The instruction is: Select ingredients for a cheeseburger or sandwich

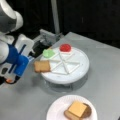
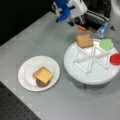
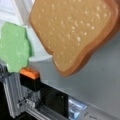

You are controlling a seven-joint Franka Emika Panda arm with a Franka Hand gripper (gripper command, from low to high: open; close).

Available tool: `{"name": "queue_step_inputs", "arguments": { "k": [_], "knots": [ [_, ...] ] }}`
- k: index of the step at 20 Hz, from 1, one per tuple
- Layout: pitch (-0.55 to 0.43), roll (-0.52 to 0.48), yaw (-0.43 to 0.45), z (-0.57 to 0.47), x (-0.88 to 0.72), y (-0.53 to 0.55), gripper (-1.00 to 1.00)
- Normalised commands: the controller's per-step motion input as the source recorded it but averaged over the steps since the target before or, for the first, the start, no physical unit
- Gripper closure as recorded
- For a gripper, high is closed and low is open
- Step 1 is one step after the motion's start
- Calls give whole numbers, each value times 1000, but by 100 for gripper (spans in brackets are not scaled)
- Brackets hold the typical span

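A tan toast slice (image 1: pixel 42 66) (image 2: pixel 84 40) hangs at the rim of the white divided tray (image 1: pixel 80 71) (image 2: pixel 72 65), jutting past its edge. It fills the wrist view (image 3: pixel 75 32), tilted and close. My blue gripper (image 1: pixel 29 66) is open near it at a front view's left. A green lettuce leaf (image 1: pixel 48 53) (image 2: pixel 106 43) (image 3: pixel 13 47) and a red tomato disc (image 1: pixel 65 47) (image 2: pixel 115 59) lie in tray sections. On the white plate (image 1: pixel 53 110) (image 2: pixel 25 70), yellow cheese (image 1: pixel 78 108) (image 2: pixel 44 75) tops a dark patty (image 1: pixel 88 112) (image 2: pixel 41 83) and a toast slice (image 1: pixel 69 115).
An aluminium rail with an orange cap (image 3: pixel 29 73) (image 2: pixel 81 28) runs just behind the tray. A grey upright pole (image 1: pixel 55 17) stands at the table's back edge. Grey tabletop (image 1: pixel 105 62) surrounds the plate and tray.
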Motion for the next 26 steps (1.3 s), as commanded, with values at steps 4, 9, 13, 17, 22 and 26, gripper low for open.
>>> {"name": "queue_step_inputs", "arguments": {
  "k": [4, 9, 13, 17, 22, 26],
  "knots": [
    [79, 442, 199, -99, 376, -283, -100],
    [57, 418, 211, -129, 297, -269, -100],
    [32, 344, 197, -86, 265, -261, -100],
    [16, 342, 182, -147, 214, -228, -100],
    [-13, 404, 98, -280, 146, -157, -100],
    [-36, 424, 19, -244, 129, -120, -100]
  ]
}}
